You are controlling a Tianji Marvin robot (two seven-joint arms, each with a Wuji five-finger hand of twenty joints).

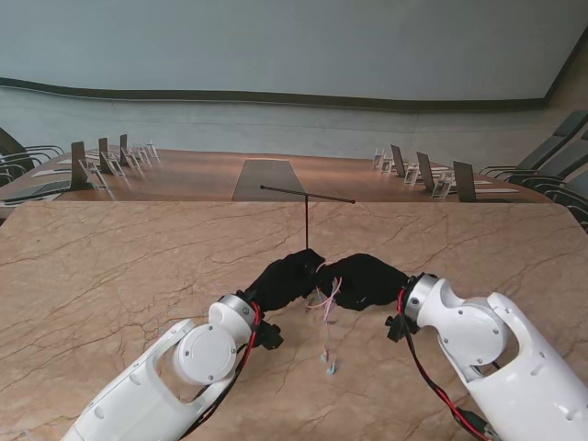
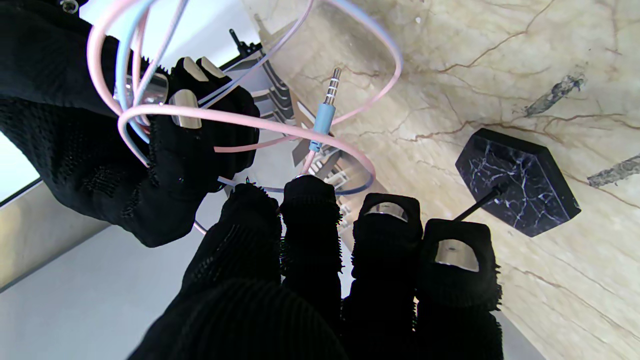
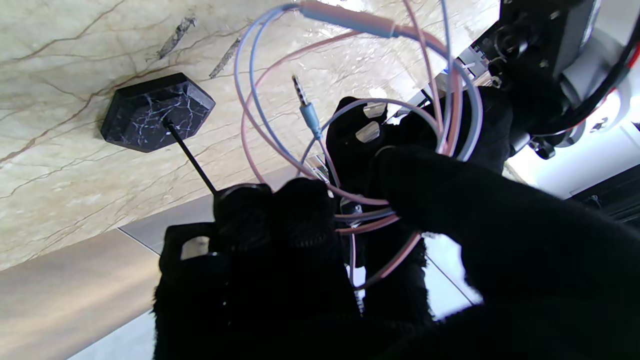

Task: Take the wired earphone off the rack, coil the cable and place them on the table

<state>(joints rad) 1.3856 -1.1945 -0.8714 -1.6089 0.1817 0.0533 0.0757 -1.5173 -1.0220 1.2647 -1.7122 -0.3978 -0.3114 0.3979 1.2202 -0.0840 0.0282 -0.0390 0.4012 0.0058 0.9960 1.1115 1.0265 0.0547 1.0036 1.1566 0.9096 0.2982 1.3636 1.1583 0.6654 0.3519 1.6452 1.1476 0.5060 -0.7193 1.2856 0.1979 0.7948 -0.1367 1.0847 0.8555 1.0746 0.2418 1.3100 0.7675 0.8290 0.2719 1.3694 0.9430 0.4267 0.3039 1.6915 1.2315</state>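
Note:
The pink-and-blue earphone cable is off the rack and hangs in loose loops between my two black-gloved hands. My left hand and right hand meet just in front of the thin black T-shaped rack. Both are shut on the cable. The earbud end dangles nearer to me, down by the table. In the left wrist view, cable loops wrap around my right hand, and the blue jack plug hangs free. The right wrist view shows the jack plug and the rack's black marble base.
The rack's hexagonal base stands on the beige marble table, close beyond my fingers. Past the table's far edge is a wooden conference desk with chairs, screens and name stands along both sides.

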